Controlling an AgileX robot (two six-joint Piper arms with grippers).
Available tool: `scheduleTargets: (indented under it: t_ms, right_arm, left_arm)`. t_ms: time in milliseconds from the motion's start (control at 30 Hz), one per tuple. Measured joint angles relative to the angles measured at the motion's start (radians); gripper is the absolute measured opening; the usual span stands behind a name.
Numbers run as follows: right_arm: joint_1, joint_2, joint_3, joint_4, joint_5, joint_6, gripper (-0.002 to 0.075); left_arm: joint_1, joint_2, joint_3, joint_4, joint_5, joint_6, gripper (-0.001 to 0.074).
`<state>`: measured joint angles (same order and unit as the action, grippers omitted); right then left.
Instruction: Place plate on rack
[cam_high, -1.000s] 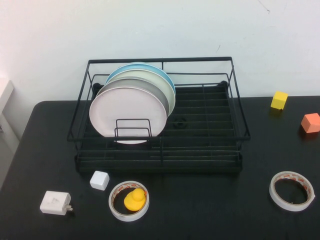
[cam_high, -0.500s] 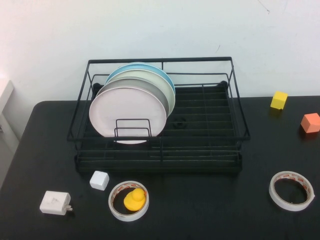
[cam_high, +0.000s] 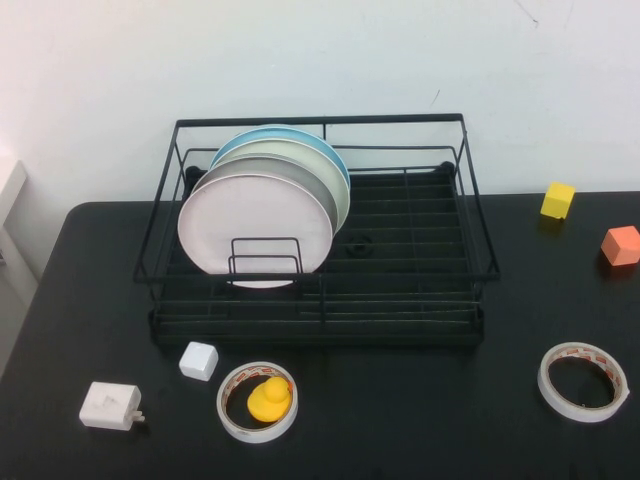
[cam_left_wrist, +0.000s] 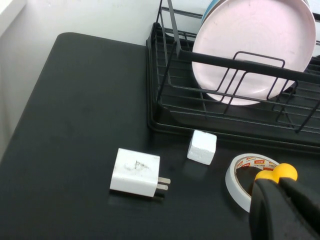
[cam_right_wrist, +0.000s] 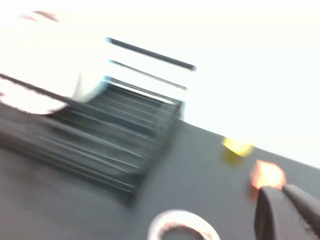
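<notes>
The pale pink plate (cam_high: 255, 215) stands upright at the front of a row of plates, in the small wire holder on the left side of the black wire rack (cam_high: 320, 120). It also shows in the left wrist view (cam_left_wrist: 250, 45), behind the rack's rail (cam_left_wrist: 235, 64). Neither arm shows in the high view. My left gripper (cam_left_wrist: 280, 186) is shut and empty, above the table in front of the rack and well in front of a tape ring (cam_left_wrist: 240, 175). My right gripper (cam_right_wrist: 280, 192) is shut and empty, far in front of an orange block (cam_right_wrist: 267, 174) to the right of the rack (cam_right_wrist: 115, 150).
Grey-white (cam_high: 326, 197), cream (cam_high: 338, 180) and light blue (cam_high: 270, 133) plates stand behind the pink one. In front of the rack lie a white cube (cam_high: 199, 360), a white charger (cam_high: 110, 406) and a tape ring holding a yellow duck (cam_high: 269, 398). On the right are another tape ring (cam_high: 584, 381), a yellow block (cam_high: 558, 199) and the orange block (cam_high: 621, 245).
</notes>
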<state>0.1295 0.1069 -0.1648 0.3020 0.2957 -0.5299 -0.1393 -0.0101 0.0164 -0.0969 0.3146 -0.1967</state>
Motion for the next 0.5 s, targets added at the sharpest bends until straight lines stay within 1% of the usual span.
scheduleTargets:
  t_ms: [67,167,300,333,500]
  right_arm:
    - [-0.036,-0.034,0.044,-0.136,-0.013,0.157,0.0]
    - [-0.099,-0.075,0.115,-0.244,-0.025,0.304,0.0]
    - [-0.162,-0.111,0.186,-0.286,0.003,0.362,0.0]
    - [-0.17,-0.114,0.188,-0.302,0.028,0.369,0.0]
    - [-0.181,-0.118,0.188,-0.36,0.032,0.418,0.0]
  left_arm:
    - [0.0,0.0,0.0,0.0,0.0,0.0,-0.0001]
    - [0.0,0.0,0.0,0.0,0.0,0.0,-0.0001]
    - [0.0,0.0,0.0,0.0,0.0,0.0,-0.0001]
    - [0.0,0.0,0.0,0.0,0.0,0.0,-0.0001]
    - [0.001,0.0,0.0,0.0,0.0,0.001,-0.0001]
